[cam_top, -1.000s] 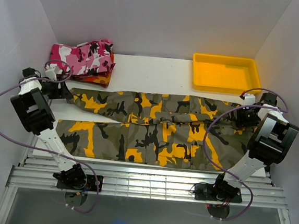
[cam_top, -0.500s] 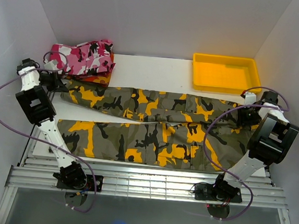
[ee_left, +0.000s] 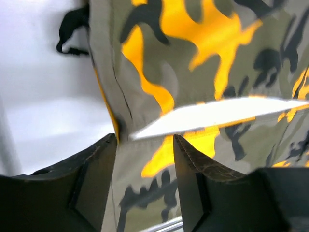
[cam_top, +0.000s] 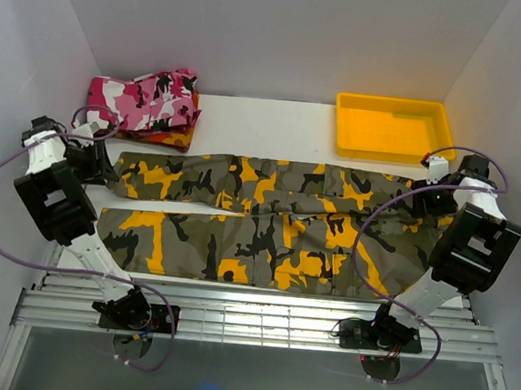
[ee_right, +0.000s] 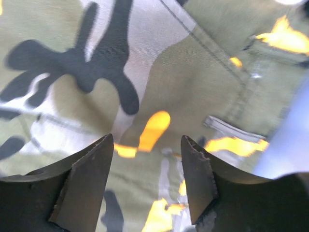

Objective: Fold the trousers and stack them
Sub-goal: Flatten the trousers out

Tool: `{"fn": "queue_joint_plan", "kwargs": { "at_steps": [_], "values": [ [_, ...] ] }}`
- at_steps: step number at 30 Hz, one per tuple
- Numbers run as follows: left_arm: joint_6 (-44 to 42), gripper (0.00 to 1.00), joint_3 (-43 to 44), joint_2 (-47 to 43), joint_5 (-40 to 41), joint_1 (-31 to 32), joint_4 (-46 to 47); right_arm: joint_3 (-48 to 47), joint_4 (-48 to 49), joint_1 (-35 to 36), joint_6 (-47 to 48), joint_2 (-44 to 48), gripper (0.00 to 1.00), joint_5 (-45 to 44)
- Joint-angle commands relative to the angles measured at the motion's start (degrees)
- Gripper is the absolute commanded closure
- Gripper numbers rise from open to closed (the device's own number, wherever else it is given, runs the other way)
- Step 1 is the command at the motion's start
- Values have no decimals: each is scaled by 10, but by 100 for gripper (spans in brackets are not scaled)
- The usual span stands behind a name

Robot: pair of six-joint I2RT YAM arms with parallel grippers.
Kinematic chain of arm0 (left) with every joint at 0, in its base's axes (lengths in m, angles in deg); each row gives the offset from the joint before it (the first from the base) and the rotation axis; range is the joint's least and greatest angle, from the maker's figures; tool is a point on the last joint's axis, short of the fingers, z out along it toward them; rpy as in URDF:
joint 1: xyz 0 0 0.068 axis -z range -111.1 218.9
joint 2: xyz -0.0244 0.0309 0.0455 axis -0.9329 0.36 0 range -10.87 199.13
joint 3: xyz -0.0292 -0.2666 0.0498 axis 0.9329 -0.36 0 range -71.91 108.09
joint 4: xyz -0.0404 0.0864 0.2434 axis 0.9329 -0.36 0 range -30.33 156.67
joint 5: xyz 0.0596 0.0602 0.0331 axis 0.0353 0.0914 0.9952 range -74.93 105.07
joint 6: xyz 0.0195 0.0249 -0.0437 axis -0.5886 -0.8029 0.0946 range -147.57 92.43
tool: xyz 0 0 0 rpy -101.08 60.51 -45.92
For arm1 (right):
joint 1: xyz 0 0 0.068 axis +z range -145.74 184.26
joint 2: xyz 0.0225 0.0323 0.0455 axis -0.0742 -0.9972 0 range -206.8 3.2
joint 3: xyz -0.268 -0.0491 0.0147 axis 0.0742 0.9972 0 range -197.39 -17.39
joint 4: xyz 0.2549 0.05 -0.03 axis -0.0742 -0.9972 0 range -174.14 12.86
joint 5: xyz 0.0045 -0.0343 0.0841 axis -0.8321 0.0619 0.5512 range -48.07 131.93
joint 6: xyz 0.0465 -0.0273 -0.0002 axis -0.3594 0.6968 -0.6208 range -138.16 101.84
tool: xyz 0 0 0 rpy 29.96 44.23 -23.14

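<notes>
Trousers (cam_top: 267, 218) flat on table (cam_top: 266, 127), 2 legs side by side running left-right, waist at right. Left gripper (ee_left: 145, 140) at far leg's cuff end, jaws partly apart, nothing pinched. Right gripper (ee_right: 147, 137) over waist, jaws likewise apart, empty. I judge step in hand: grasp far leg at both ends, fold it onto near leg. I want both pinches low, catching every layer, then an even lift so edges meet without mid-span sag.

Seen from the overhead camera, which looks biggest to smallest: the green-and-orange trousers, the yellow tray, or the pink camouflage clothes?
1. trousers, by far the largest.
2. yellow tray and pink camouflage garment: these look about alike, so unranked.
</notes>
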Motion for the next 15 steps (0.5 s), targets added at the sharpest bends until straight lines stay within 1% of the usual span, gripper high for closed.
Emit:
{"fn": "queue_joint_plan", "kwargs": {
  "at_steps": [1,2,4,5,6,7,9,10,12,15],
  "values": [
    [-90,39,-51,-141,4,7,18,-37,-47,3,44,82,35,27],
    [-115,40,-98,-154,17,8,2,-33,-57,3,65,93,33,20],
    [-131,41,-153,-193,44,1,-1,-8,-62,2,90,125,26,3],
    [-138,42,-183,-207,48,-1,4,-1,-74,2,102,134,25,-6],
    [-148,44,-236,-220,49,-3,6,15,-84,1,128,141,25,-13],
    [-149,44,-262,-244,49,-4,11,23,-94,1,140,155,28,-15],
    [-144,46,-321,-261,50,-4,24,48,-123,-1,169,169,35,-24],
    [-136,46,-336,-267,55,-4,31,53,-134,-2,177,170,37,-26],
    [-129,47,-367,-265,51,-5,39,64,-177,-2,198,166,41,-32],
    [-119,47,-387,-241,66,-5,61,97,-190,-2,208,159,45,-55]
  ]
}}
